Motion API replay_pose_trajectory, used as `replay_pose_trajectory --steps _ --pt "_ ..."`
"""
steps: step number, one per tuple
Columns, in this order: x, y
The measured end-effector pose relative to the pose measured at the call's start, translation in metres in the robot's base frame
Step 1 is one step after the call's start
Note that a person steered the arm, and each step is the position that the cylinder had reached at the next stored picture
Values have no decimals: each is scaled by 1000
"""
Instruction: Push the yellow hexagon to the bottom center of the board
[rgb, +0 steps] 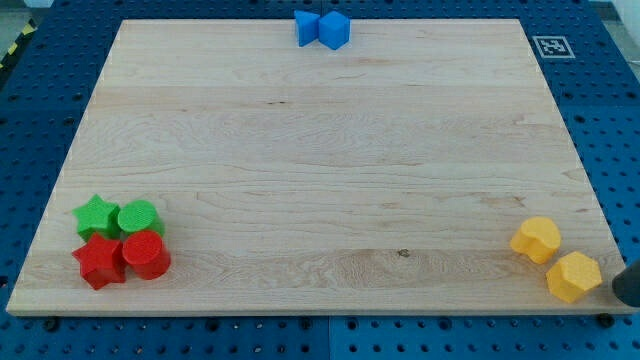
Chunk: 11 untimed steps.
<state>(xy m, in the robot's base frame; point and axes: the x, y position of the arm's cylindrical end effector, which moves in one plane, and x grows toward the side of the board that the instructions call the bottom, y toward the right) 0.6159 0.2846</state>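
Observation:
The yellow hexagon (574, 277) lies near the board's bottom right corner. A second yellow block (537, 240), of rounded, unclear shape, sits just up and left of it, close beside it. A dark shape at the view's right edge is my tip (624, 288). It stands right next to the hexagon's right side. I cannot tell if it touches the hexagon. Most of the rod is cut off by the view's edge.
A green star (96, 215), a green cylinder (140, 217), a red star (100, 262) and a red cylinder (146, 254) cluster at the bottom left. Two blue blocks (306, 28) (334, 30) sit together at the wooden board's (320, 150) top edge.

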Motion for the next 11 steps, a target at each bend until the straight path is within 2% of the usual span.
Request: replay_pose_trajectory --steps 4,11 --pt "-14 -55" --pt "-48 -206"
